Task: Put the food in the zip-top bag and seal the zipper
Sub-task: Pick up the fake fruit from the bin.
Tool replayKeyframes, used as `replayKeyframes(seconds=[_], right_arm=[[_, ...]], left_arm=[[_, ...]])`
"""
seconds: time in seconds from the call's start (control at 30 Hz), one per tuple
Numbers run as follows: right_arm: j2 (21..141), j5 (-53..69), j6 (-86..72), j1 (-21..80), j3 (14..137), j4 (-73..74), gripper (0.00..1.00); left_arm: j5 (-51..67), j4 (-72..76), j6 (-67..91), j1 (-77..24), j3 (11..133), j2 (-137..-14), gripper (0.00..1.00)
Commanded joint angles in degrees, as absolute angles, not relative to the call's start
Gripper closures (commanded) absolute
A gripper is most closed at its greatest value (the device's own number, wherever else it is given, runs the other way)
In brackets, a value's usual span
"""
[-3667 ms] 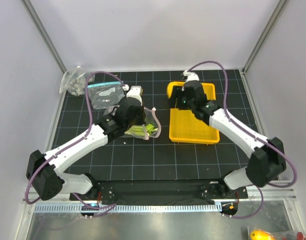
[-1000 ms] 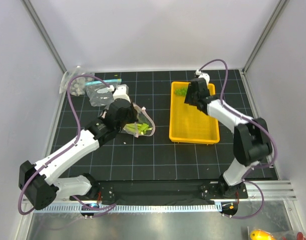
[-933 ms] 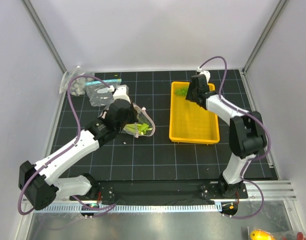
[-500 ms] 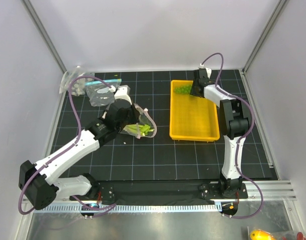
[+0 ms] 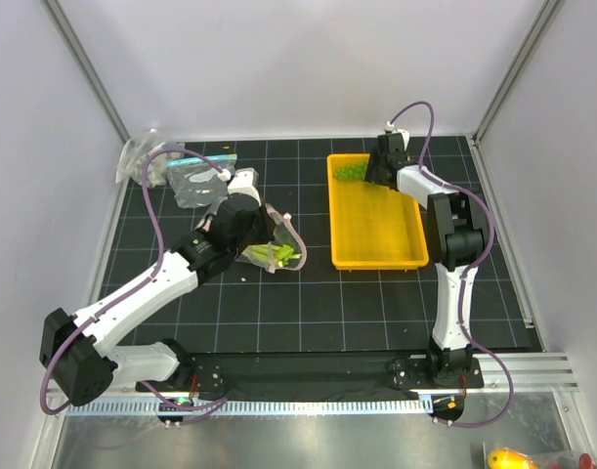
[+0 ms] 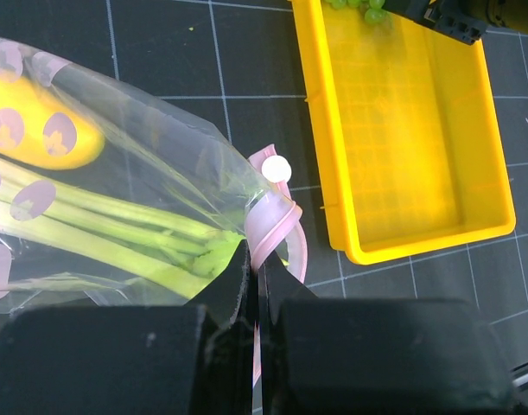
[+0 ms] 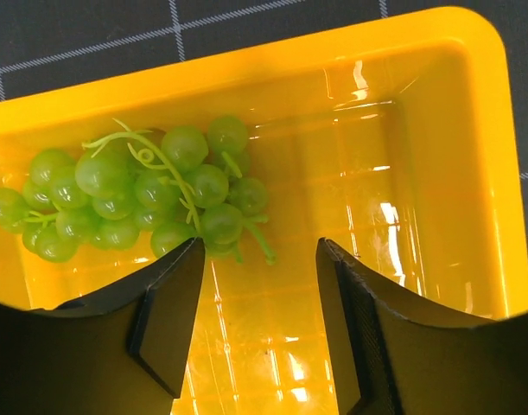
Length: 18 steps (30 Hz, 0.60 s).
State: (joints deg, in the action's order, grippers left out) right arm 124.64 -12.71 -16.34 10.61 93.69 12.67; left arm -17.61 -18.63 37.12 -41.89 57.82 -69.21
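The yellow plastic tray (image 5: 376, 230) has shifted slightly toward upper left. Wrist views alone show the right end effector (image 7: 259, 251) wide before small green grapes (image 7: 143, 194), the left end effector (image 6: 255, 259) pinching the pink-red zipper strip (image 6: 276, 226).

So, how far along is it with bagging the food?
Done: the leek and lemon lie inside the bag. In hand: the left hand pinches the zipper, while the open right hand hovers over the grapes in the tray. Left: grapes into the bag, then sealing the zipper.
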Motion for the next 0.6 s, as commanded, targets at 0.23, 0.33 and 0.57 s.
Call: replayKeyframes(seconds=[0.23, 0.33, 0.57], right_arm=[[118.8, -8.3, -13.4, 10.8, 86.9, 0.4, 0.52], [116.9, -7.1, -13.1, 10.8, 84.6, -4.9, 0.33], [117.6, -8.2, -10.7, 10.8, 88.6, -3.3, 0.28]], left_arm=[[-16.9, -15.6, 37.3, -41.9, 59.3, -69.2, 1.00], [-16.8, -15.6, 37.4, -41.9, 59.4, -69.3, 1.00], [-16.9, -15.6, 37.3, -41.9, 59.5, -69.9, 1.00]])
